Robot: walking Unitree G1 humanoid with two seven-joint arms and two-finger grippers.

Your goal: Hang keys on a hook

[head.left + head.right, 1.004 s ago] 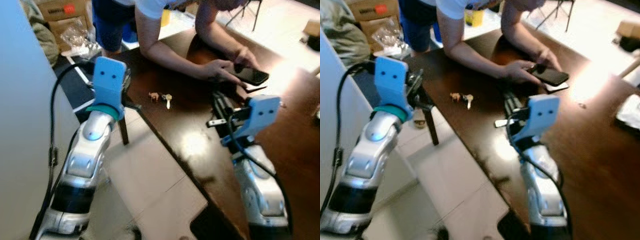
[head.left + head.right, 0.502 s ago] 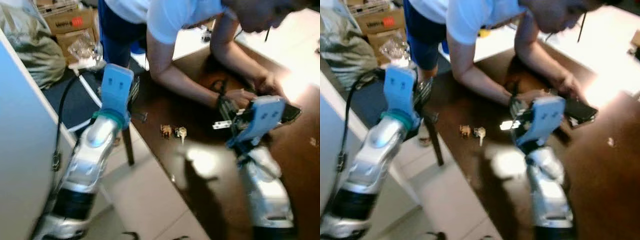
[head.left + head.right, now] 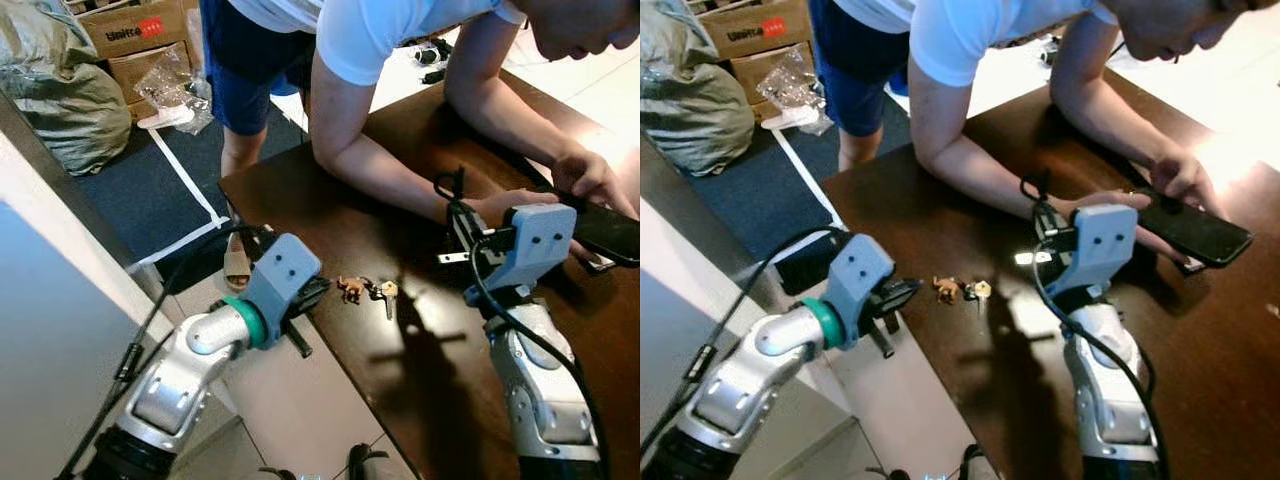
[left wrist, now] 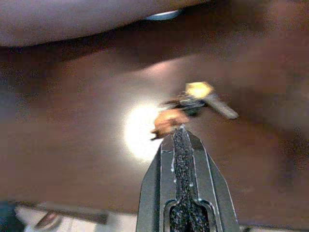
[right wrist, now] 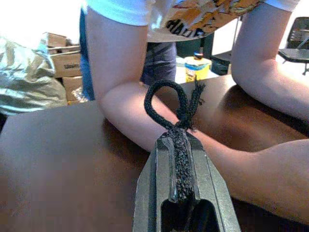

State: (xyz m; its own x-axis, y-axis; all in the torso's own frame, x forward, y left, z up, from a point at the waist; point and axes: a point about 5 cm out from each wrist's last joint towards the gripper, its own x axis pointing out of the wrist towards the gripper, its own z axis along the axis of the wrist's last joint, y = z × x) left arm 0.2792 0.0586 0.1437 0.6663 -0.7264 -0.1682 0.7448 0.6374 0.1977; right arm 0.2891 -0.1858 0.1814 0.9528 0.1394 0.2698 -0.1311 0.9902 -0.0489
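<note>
Since a second ago the left arm has swung down from upright to level at the edge of the dark brown wooden table (image 3: 330, 210), the head camera shifting too. Its left gripper (image 4: 179, 131), fingers pressed together on nothing, points straight at the small bunch of keys with a tan charm (image 3: 366, 291) lying just beyond the tips, long axis across the approach. Farther along the table, the right gripper (image 5: 176, 128) pinches a black cord loop (image 5: 166, 103) near the person's forearm (image 3: 395, 178).

One key bunch (image 3: 366, 291), one phone (image 3: 1193, 228), one counter (image 3: 330, 210), one person (image 3: 380, 40), two cardboard boxes (image 3: 135, 25), two claws: left claw (image 3: 312, 294), right claw (image 3: 458, 205).
</note>
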